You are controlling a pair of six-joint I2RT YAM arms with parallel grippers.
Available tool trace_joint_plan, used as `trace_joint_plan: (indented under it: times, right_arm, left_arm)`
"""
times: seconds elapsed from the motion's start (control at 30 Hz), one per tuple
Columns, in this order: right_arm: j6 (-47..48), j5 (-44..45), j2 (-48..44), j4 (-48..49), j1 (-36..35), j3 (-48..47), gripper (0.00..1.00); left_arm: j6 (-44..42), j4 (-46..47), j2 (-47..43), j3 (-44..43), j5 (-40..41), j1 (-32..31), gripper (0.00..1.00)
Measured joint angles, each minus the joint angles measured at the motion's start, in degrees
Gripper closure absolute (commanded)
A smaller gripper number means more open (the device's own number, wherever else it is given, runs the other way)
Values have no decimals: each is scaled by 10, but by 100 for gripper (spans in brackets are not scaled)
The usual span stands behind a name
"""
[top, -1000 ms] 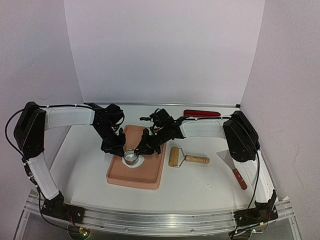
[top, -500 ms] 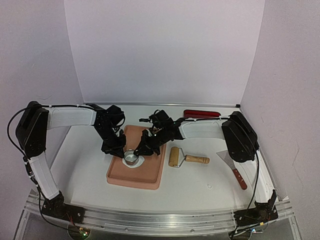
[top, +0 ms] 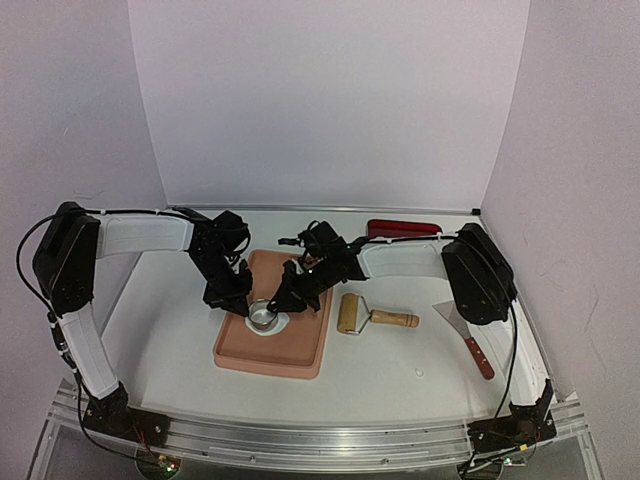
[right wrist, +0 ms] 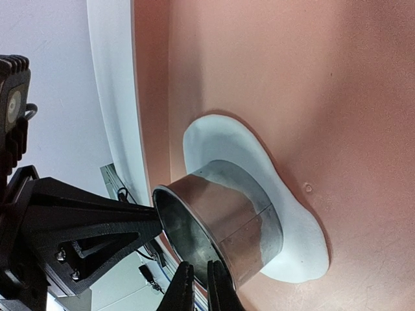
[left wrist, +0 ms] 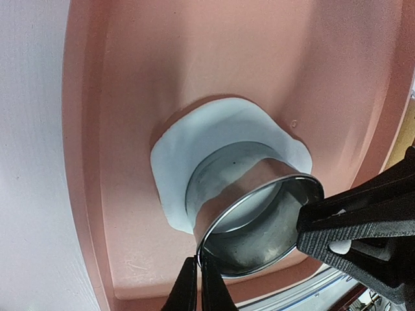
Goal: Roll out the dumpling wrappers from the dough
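Top view: the 2 arms meet over the tray point(top: 295, 355), where the ring point(top: 263, 316) stands on the dough point(top: 277, 324).

Left wrist: the left gripper point(left wrist: 199, 275) is clamped on the ring's rim, and dough spreads past the ring.

Right wrist: the right gripper point(right wrist: 198, 275) pinches the rim too. The step calls for level, straight-down pressure for a clean round cut.

Left claw point(left wrist: 198, 283), right claw point(right wrist: 200, 285) flank ring point(left wrist: 253, 207); roller point(top: 351, 313) beside tray's point(top: 240, 352) right.
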State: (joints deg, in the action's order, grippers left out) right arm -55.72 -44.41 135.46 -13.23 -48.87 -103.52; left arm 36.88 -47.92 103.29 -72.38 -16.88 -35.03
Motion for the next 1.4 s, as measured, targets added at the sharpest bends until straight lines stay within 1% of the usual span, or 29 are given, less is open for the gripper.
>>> trace_joint_plan:
  times: [0.43, 1.03, 1.4]
  right_arm:
    - [18, -16, 8, 12, 4, 2, 90]
    - [60, -58, 15, 79, 11, 43, 90]
    - [83, -81, 20, 92, 18, 48, 91]
  left_arm:
    - [0, 0, 11, 0, -14, 6, 97]
    - [5, 0, 28, -15, -32, 7, 98]
    - [7, 0, 35, -19, -40, 7, 99]
